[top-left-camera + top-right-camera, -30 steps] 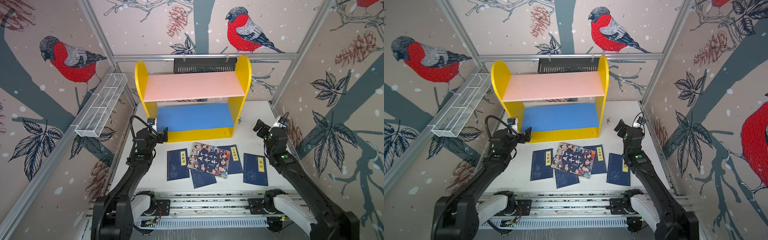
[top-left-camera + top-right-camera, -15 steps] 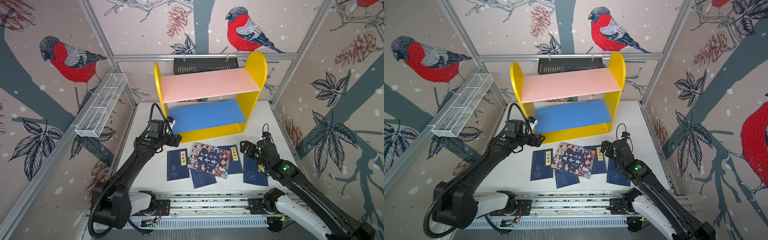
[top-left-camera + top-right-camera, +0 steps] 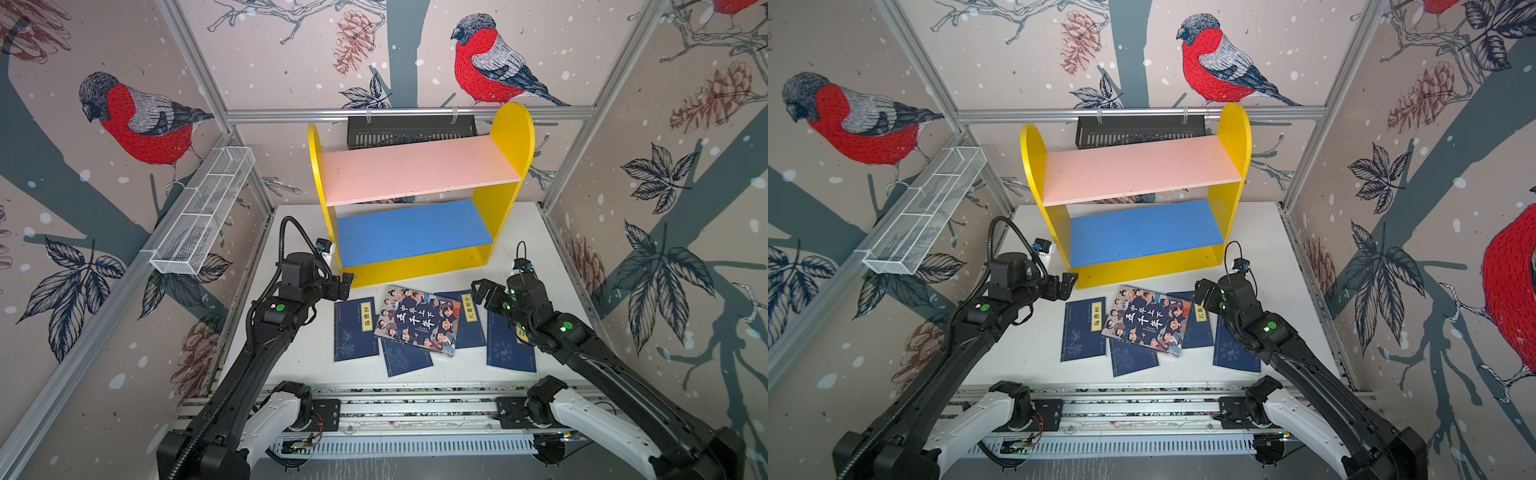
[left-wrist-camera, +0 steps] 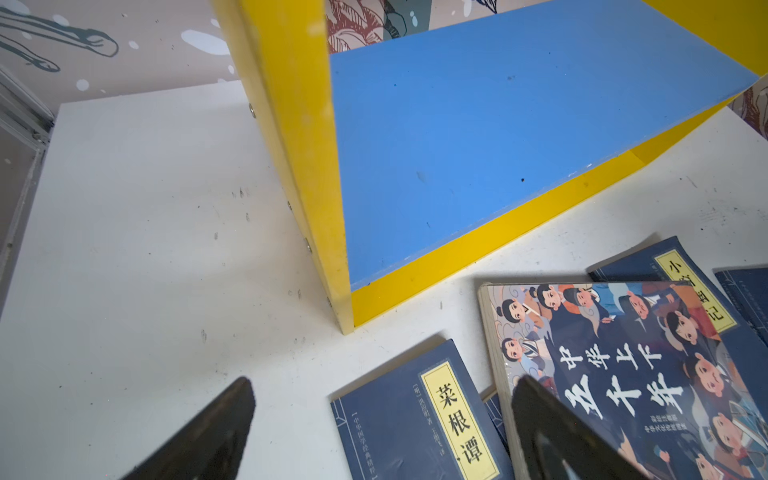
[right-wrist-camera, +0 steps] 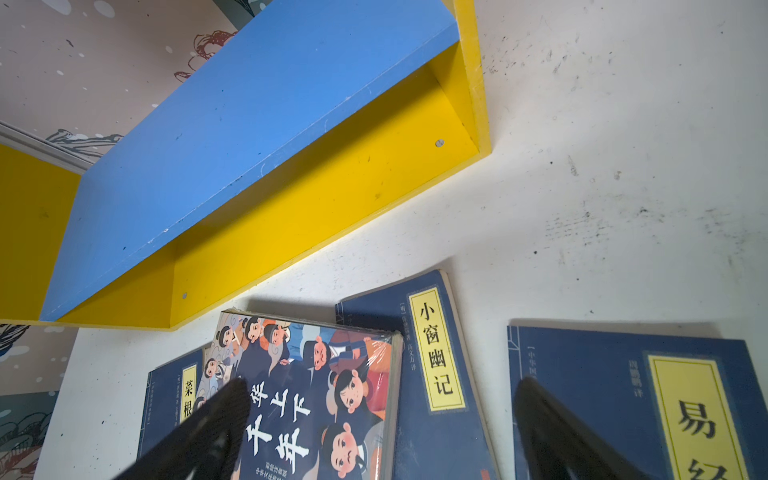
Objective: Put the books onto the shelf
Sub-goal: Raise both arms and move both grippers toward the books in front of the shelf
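The shelf (image 3: pixel 505 137) (image 3: pixel 1233 137) stands at the back of the table, with a bare pink upper board (image 3: pixel 415 170) and a bare blue lower board (image 3: pixel 411 232) (image 4: pixel 498 124) (image 5: pixel 249 104). In front of it lie the books: a cartoon-cover book (image 3: pixel 417 320) (image 4: pixel 623 374) (image 5: pixel 316 395) overlapping several navy books (image 3: pixel 355 330) (image 3: pixel 1235 349) (image 4: pixel 415 415) (image 5: pixel 432 374). My left gripper (image 3: pixel 345 284) (image 4: pixel 382 386) is open by the shelf's front left corner, above the leftmost navy book. My right gripper (image 3: pixel 482 293) (image 5: pixel 380 386) is open above the right-hand books. Neither holds anything.
A white wire basket (image 3: pixel 203 212) hangs on the left wall rail and a black slotted tray (image 3: pixel 411 131) on the back rail behind the shelf. Walls close in on three sides. Bare white table (image 3: pixel 299 349) lies left of the books and right of the shelf.
The shelf now stands further right and slightly turned. My left gripper has come right to its front left corner. My right gripper has swung in towards the books. Both stayed open.
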`<act>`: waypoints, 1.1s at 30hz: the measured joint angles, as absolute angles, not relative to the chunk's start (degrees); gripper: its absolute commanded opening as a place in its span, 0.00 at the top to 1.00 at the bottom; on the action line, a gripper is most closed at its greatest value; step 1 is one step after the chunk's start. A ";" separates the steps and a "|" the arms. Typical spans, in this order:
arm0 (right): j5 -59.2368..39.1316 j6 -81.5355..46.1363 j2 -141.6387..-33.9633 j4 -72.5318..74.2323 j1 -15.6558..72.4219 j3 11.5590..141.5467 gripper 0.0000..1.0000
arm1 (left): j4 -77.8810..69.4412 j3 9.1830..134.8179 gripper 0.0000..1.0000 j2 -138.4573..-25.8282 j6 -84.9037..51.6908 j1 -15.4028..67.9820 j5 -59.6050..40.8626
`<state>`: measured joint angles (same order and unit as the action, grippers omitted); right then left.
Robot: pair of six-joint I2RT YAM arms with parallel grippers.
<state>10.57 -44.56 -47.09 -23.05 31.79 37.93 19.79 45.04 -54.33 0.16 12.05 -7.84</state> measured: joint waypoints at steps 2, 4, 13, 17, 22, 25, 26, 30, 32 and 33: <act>10.24 -44.10 -46.89 -23.05 31.79 37.91 0.00 | 19.05 44.86 0.03 -54.15 -0.03 12.05 -7.31; 9.50 -43.40 -46.33 -22.59 31.79 37.67 0.00 | 17.89 44.62 0.03 -53.89 -0.05 12.05 -6.57; 8.84 -42.04 -44.21 -19.51 31.79 36.01 0.00 | 13.10 44.25 0.03 -51.88 -3.07 12.05 -2.76; 8.21 -42.02 -43.79 -18.79 31.77 35.22 0.00 | 10.31 43.70 0.03 -50.78 -4.45 12.05 0.43; 7.55 -42.04 -43.18 -17.61 31.79 34.59 0.00 | 6.66 42.30 0.03 -50.85 -6.04 12.05 4.32; 7.44 -42.04 -42.92 -17.08 31.79 34.11 0.00 | 4.95 41.58 0.03 -50.94 -7.27 12.05 4.80; 7.29 -42.06 -42.87 -16.88 31.79 33.91 0.00 | 4.54 41.47 0.03 -50.98 -7.55 12.05 4.97; 6.72 -42.22 -42.81 -16.05 31.79 33.30 0.00 | 2.94 41.32 0.03 -51.31 -8.64 11.79 5.08; 6.46 -42.26 -42.81 -15.59 31.79 33.08 0.00 | 1.91 41.32 0.03 -51.42 -8.99 11.68 4.91; 6.46 -42.26 -42.81 -15.49 31.79 32.99 0.00 | 1.52 41.32 0.03 -51.51 -8.99 11.64 4.67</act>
<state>6.46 -42.26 -42.81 -15.49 31.79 32.99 1.52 41.32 -51.51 -8.99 11.64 4.67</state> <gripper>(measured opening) 0.996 0.972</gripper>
